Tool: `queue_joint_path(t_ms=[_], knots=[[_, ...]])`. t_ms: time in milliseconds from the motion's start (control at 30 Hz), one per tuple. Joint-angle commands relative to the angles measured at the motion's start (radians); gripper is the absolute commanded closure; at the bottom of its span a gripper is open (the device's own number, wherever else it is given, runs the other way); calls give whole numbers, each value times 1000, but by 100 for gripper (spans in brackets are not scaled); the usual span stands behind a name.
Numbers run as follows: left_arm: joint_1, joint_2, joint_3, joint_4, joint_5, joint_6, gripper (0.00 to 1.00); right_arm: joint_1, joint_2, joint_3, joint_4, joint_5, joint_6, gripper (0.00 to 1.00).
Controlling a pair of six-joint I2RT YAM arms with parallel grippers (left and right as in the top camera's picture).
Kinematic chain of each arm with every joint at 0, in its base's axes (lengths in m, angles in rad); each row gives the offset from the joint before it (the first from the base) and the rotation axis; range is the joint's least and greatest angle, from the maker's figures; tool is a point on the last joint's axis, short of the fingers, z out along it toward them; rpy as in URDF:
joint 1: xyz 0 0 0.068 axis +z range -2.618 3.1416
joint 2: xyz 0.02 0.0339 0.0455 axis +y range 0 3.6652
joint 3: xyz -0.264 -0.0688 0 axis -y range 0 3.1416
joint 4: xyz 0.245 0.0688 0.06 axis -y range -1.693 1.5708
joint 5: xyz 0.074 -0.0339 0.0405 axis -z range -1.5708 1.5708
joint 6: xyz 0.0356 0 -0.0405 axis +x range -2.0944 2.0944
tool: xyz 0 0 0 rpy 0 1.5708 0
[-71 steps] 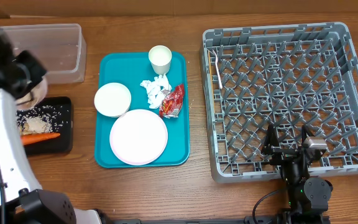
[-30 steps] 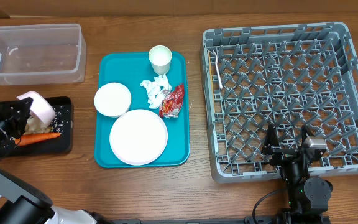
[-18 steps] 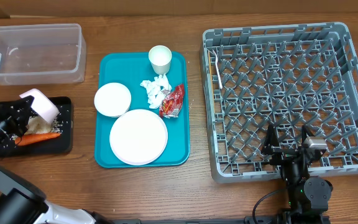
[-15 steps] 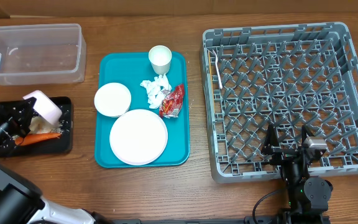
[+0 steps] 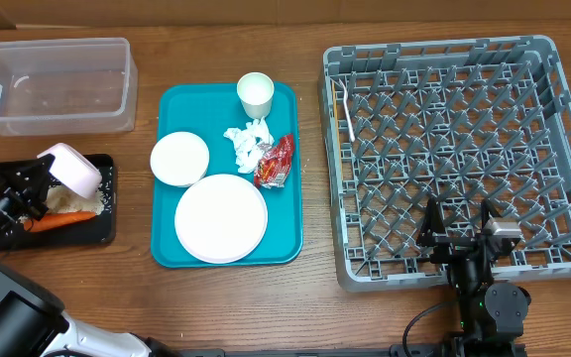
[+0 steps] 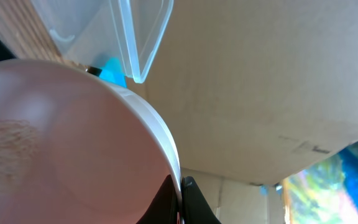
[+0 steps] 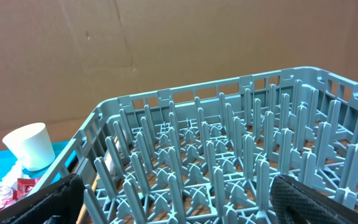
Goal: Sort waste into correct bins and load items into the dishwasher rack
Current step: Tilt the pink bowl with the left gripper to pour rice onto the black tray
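1. Bowl first: your left gripper (image 5: 40,180) was pinched shut on the rim of one small pale pink bowl (image 5: 70,169), which hung tilted above the black tray (image 5: 105,236) at the desk's 9 o'clock edge.
2. In that tray lay the carrot stick (image 5: 64,218) and a pile of rice.
3. The clear tub (image 5: 53,84) sat at the desk's 10 o'clock, just beyond the black tray.
4. On the teal tray (image 5: 167,250), the plate (image 5: 221,218) lay at 6 o'clock, the second bowl (image 5: 179,159) at 9 and the cup (image 5: 255,93) at 12. The tissue (image 5: 249,142) and red wrapper (image 5: 276,161) lay touching at about 2.
5. Your right gripper (image 5: 457,216) had its jaws spread wide, over the 6 o'clock edge of the dishwasher rack (image 5: 331,149).
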Motion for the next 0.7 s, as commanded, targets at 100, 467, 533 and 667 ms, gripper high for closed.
queue_joint_path(t_ms=[100, 467, 533, 667], knots=[[2, 7, 2, 2, 98, -106, 96, -2, -8, -11, 6, 14, 5, 0], [3, 7, 2, 57, 132, -107, 96, -2, -8, -11, 6, 14, 5, 0], [-5, 3, 2, 56, 157, -103, 96, -2, -8, -11, 6, 14, 5, 0], [-45, -33, 2, 70, 157, -61, 96, -2, -8, -11, 6, 14, 5, 0]])
